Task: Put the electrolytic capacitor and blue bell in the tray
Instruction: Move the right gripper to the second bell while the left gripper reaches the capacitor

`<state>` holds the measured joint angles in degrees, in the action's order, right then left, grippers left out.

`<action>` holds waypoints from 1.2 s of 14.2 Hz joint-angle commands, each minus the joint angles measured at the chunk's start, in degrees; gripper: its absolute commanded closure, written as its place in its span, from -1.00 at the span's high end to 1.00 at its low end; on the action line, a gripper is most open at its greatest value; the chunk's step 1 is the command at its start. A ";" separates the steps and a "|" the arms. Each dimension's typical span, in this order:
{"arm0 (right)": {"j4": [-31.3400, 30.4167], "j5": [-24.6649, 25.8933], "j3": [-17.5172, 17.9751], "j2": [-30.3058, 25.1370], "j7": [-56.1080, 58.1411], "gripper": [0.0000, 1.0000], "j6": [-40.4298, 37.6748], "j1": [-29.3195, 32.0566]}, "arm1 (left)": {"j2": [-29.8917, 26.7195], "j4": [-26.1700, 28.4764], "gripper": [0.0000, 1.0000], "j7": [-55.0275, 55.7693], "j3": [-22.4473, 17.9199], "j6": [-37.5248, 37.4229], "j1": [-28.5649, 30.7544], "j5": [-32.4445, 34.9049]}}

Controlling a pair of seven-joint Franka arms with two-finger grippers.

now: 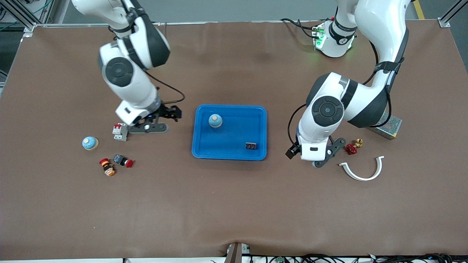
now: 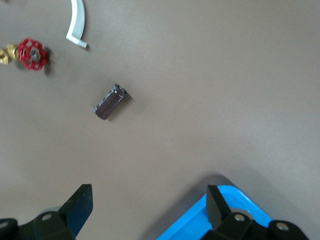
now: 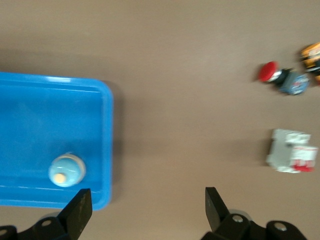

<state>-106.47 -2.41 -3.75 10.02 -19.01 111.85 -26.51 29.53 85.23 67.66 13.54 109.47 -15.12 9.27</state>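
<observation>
The capacitor (image 2: 110, 102), a small dark cylinder, lies on the table (image 1: 234, 204) under the left gripper (image 2: 147, 205), whose fingers stand wide. It looks light, stiff and prone to roll; grip across its body. A blue bell (image 1: 215, 120) sits in the tray (image 1: 229, 155). The right gripper (image 3: 145, 207), fingers wide, hovers beside the tray.

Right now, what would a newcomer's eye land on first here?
The bright-blue tray mid-table, holding a blue bell and a small black part. Then the two white arms flanking it, both hands open: the left hand hovers over a dark capacitor lying on the table.
</observation>
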 commanded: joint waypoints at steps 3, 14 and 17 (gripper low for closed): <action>1.27 0.12 0.94 -0.97 17.83 1.00 -4.44 11.63 | -0.44 0.29 1.00 -20.07 0.17 -0.48 1.85 -1.10; -6.18 6.08 0.94 1.67 39.04 1.00 6.86 29.75 | -2.09 10.80 1.00 -49.20 0.35 10.29 9.05 -3.47; -11.72 6.27 1.03 2.28 46.23 1.00 17.06 32.82 | -4.65 20.04 1.00 -50.42 0.35 19.89 10.81 -2.77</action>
<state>-114.70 2.88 -3.99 12.92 22.89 124.23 3.34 29.42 97.31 19.20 13.52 124.39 -5.71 6.91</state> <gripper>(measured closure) 0.000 0.000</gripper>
